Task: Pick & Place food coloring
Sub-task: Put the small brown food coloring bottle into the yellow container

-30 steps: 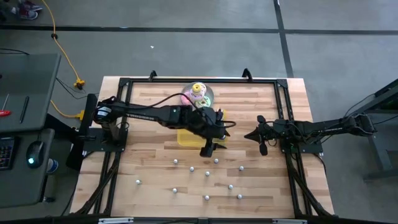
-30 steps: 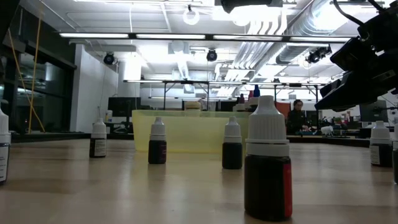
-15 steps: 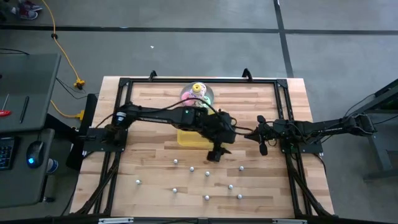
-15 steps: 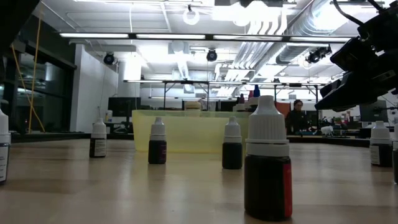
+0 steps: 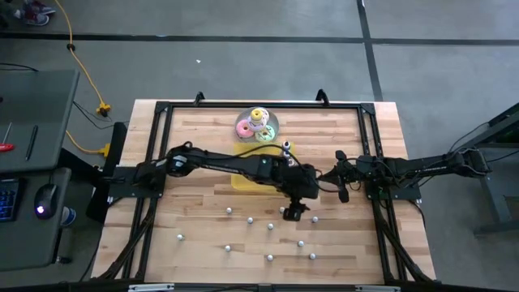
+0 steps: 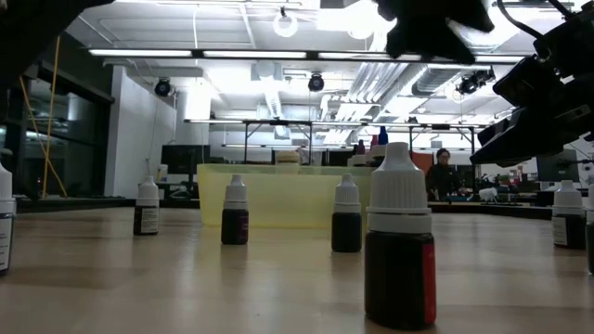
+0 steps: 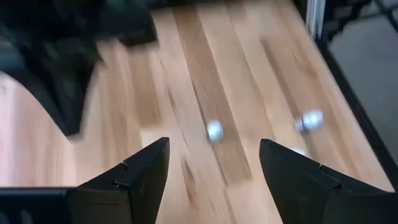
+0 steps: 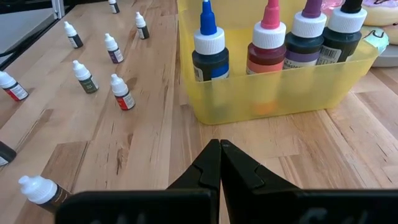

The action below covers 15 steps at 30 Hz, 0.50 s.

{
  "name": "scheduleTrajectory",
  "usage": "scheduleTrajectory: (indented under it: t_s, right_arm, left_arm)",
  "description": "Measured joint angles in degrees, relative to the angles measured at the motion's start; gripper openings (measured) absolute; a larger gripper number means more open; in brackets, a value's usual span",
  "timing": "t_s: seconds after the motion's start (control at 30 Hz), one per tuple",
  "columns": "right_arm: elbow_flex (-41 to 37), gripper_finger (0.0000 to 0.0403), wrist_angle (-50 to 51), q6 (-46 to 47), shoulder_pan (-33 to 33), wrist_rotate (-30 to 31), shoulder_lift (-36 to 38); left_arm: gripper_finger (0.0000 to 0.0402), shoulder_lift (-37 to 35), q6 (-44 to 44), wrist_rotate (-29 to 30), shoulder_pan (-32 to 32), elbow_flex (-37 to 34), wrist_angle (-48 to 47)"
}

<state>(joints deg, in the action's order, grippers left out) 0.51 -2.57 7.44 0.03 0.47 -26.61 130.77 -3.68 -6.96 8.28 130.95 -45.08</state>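
Several tiny food coloring bottles (image 5: 270,226) stand scattered on the near half of the table, and they are close up in the low view (image 6: 399,243). My left gripper (image 5: 293,212) hangs open and empty above them. In its wrist view (image 7: 213,146), one bottle (image 7: 214,130) lies ahead between the fingers and another (image 7: 309,121) off to the side. My right gripper (image 5: 328,174) waits shut near the table's right side, pointing at the yellow tray (image 8: 280,93). That tray holds bottles with blue, pink, purple and dark caps.
Pastel ring toys on a round plate (image 5: 258,126) sit by the far edge, behind the yellow tray (image 5: 243,180). A black frame (image 5: 373,154) runs round the table. More small bottles (image 8: 122,93) stand on the wood beside the tray.
My left arm has reached out from above the yellow tray toward the table's right and near edge, so its gripper now hangs over the scattered bottles and shows at the top of the low view. No bottle has moved.
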Motion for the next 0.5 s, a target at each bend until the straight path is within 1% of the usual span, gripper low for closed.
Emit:
scheduleTrajectory:
  t_s: [0.03,0.1,0.17,0.33,0.4,0.47,0.5]
  right_arm:
    - [0.0,0.0,0.0,0.0,0.01,0.0,0.0]
    - [0.0,0.0,0.11,0.0,0.0,-0.02,0.0]
    - [0.0,0.0,0.14,0.0,0.01,-0.01,0.0]
    - [0.0,0.0,0.13,0.0,0.02,-0.02,0.0]
    - [0.0,0.0,0.13,0.0,0.02,-0.02,0.0]
    - [0.0,0.0,0.15,0.0,0.02,0.0,0.0]
    - [0.0,0.0,0.17,0.0,0.0,0.0,0.0]
  left_arm:
    - [0.0246,0.36,-0.01,0.0,0.03,-0.03,-0.25]
    - [0.0246,1.82,-0.01,-0.05,0.13,0.29,2.4]
    - [0.0246,2.86,-0.01,-0.11,0.17,0.02,1.24]
    - [0.0246,4.62,-0.03,-0.19,0.38,0.0,3.21]
    - [0.0246,5.73,0.09,-1.26,0.39,0.02,6.53]
    - [0.0246,6.53,1.41,-2.79,0.39,-0.49,5.37]
    - [0.0246,7.44,2.12,-3.25,0.42,-0.48,6.71]
